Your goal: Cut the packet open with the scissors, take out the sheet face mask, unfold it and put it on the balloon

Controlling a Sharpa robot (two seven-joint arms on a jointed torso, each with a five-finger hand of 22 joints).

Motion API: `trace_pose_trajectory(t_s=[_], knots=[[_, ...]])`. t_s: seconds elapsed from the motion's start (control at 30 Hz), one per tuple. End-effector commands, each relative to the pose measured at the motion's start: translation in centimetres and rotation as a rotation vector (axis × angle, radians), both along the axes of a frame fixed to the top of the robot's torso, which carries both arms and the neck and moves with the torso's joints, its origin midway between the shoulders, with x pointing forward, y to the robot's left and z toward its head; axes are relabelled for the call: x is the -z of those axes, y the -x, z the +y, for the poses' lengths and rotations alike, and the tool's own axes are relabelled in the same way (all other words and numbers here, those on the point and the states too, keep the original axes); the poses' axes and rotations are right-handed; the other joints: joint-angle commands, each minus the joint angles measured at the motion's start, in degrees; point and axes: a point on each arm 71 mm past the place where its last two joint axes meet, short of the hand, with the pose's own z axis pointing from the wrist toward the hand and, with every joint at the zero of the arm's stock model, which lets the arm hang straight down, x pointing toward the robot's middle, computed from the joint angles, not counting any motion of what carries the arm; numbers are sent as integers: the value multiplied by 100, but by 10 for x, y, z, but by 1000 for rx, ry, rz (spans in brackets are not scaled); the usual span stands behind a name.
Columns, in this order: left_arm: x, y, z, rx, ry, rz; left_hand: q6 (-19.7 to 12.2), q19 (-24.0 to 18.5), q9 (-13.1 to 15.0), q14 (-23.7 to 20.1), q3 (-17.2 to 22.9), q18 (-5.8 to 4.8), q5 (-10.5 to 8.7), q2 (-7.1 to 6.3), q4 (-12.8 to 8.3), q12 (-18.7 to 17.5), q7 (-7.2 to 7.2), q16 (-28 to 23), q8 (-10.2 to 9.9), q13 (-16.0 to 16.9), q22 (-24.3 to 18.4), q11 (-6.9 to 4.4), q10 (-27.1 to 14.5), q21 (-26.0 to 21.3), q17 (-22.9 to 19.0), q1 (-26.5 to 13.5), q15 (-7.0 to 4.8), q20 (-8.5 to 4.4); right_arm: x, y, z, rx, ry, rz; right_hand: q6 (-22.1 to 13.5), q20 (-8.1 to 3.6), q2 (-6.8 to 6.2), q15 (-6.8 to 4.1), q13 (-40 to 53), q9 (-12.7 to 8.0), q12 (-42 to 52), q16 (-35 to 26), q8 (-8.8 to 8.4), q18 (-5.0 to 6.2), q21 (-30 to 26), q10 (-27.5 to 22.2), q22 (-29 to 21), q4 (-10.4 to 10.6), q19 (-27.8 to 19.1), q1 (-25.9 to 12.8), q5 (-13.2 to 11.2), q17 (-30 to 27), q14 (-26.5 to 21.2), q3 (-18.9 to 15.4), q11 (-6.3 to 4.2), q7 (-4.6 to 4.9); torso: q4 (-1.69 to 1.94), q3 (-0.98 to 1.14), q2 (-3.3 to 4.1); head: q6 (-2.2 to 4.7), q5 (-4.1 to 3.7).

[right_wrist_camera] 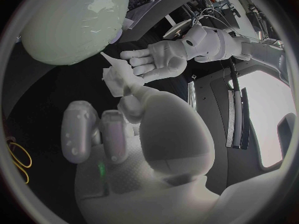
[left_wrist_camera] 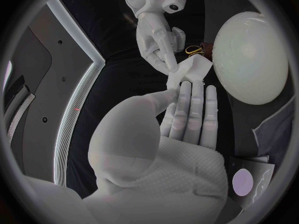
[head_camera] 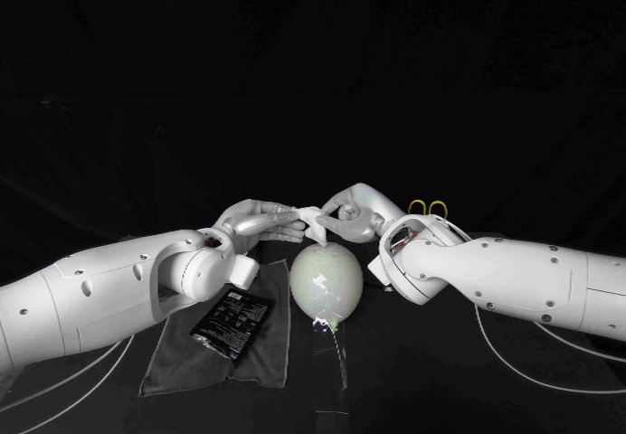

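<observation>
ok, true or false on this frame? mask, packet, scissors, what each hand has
1. The left hand and the right hand both hold the sheet mask. True.
2. The sheet mask is spread over the balloon. False: it is a small folded wad held between the two hands at the balloon's far end.
3. The packet lies on the grey cloth, beside the balloon. True.
4. The right hand holds the scissors. False: their yellow handles show beyond the right arm, in no hand.
</observation>
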Motion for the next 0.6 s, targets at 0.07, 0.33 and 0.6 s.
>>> trace_pose_trajectory(t_s=[0.07,0.33,0.6], knots=[[-1,-1,3,-17,7,-8,45,5,338,34,-6,45,40,34,44,24,20,40,74,5,-7,7,29,-14,12,-39,-19,31,-2,-1,-3,9,1,-20,35,6,62,-51,-1,109,20,39,35,21,32,66,1144,-77,89,-7,28,1040,461,94,-24,3,1,1,0,0,-3],[-1,-2,3,-19,7,-8,54,10,344,39,-11,48,39,53,57,28,13,48,83,6,-11,2,45,-17,17,-50,-22,35,-2,-1,-5,12,1,-21,35,6,62,-51,-1,109,20,39,35,21,32,66,1144,-77,89,-7,28,1040,461,94,-24,3,0,1,0,5,-4],[-1,-1,3,-14,9,-7,56,10,346,40,-16,48,39,55,61,29,12,51,85,7,-12,1,49,-19,19,-55,-23,37,-1,-1,-4,9,3,-18,35,6,62,-51,-1,109,20,39,35,21,32,66,1144,-77,89,-7,28,1040,461,94,-24,3,2,-1,0,4,-7]])
